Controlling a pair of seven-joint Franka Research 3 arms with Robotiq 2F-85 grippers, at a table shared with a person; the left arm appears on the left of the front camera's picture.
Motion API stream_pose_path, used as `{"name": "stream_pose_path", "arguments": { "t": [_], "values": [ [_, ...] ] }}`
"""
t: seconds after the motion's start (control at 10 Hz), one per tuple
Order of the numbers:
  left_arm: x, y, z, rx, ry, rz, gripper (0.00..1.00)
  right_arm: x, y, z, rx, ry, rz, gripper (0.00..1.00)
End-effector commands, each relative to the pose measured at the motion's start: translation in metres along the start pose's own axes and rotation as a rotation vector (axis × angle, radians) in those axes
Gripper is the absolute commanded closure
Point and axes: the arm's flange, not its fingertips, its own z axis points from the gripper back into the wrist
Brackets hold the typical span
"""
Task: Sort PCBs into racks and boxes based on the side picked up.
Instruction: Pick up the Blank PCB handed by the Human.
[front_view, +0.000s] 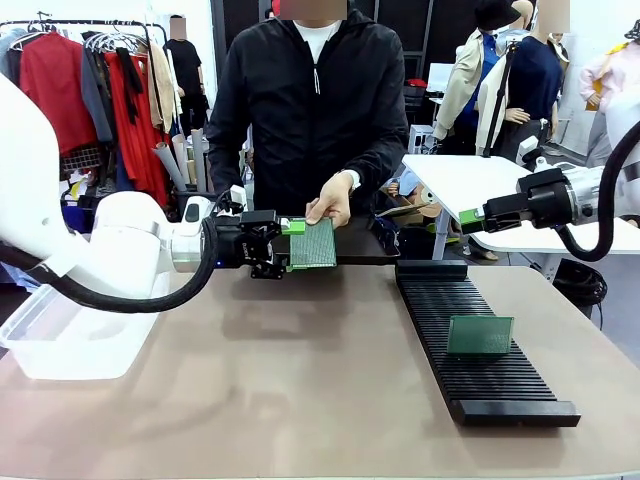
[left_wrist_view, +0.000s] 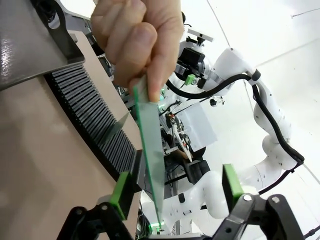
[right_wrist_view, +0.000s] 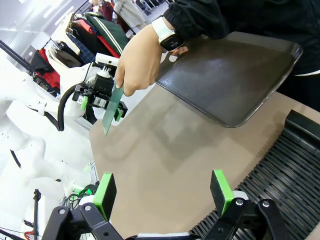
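Note:
A person's hand (front_view: 330, 203) holds one green PCB (front_view: 314, 243) upright above the table's far middle. My left gripper (front_view: 293, 245) is open around that board's left edge. In the left wrist view the board (left_wrist_view: 150, 150) runs edge-on between the green pads (left_wrist_view: 120, 189), closer to the left one, with a gap on both sides. A second PCB (front_view: 480, 336) stands in the black slotted rack (front_view: 440, 300) on the right. My right gripper (front_view: 470, 215) hovers open and holds nothing beyond the rack's far end; its own view shows its fingers (right_wrist_view: 162, 192) spread wide above the table.
A clear plastic box (front_view: 60, 345) sits at the table's left edge under my left arm. A dark flat tray (front_view: 365, 245) lies at the far edge in front of the person. Bare tabletop fills the middle and front.

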Motion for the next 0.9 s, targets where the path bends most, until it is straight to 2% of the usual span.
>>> {"name": "stream_pose_path", "arguments": {
  "t": [0.0,0.2,0.4,0.8],
  "values": [
    [0.0025,0.0045,-0.0085,-0.004,-0.028,-0.032,0.34,0.0006,0.0003,-0.0011,0.0,-0.017,0.017,0.0],
    [0.0038,0.0062,-0.0092,0.005,-0.033,-0.037,0.63,0.0006,0.0003,-0.0011,0.0,-0.017,0.017,0.0],
    [0.0052,0.0076,-0.0108,0.007,-0.039,-0.036,0.99,0.0006,0.0003,-0.0011,0.0,-0.017,0.017,0.0],
    [0.0066,0.0111,-0.0143,0.018,-0.053,-0.037,1.0,0.0006,0.0003,-0.0011,0.0,-0.017,0.017,0.0]
  ]
}}
